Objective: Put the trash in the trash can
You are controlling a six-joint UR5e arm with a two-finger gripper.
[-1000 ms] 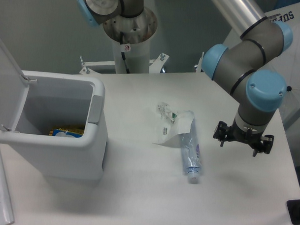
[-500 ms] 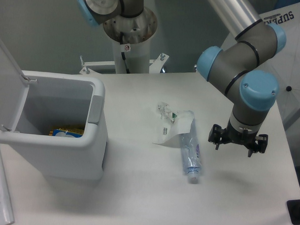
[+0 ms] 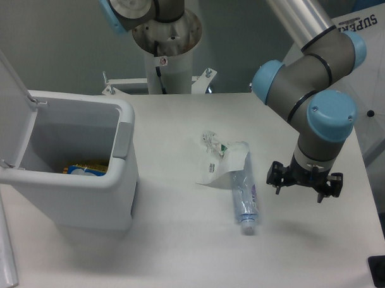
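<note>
Trash is seen mid-surface: a crushed bottle [image 3: 244,199] with its long axis running near to far, cap nearest, partly overlapped by a crumpled wrapper [image 3: 218,159]. Just right of it, the gripper [image 3: 298,187] is held open and empty. Far left, the trash can [image 3: 77,171] is open.

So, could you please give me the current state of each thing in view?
trash can: lid open, some items inside
bottle: crushed, capped, lying on the table
wrapper: crumpled, on the table, touching the bottle
gripper: open, empty, above the table right of the bottle
</note>
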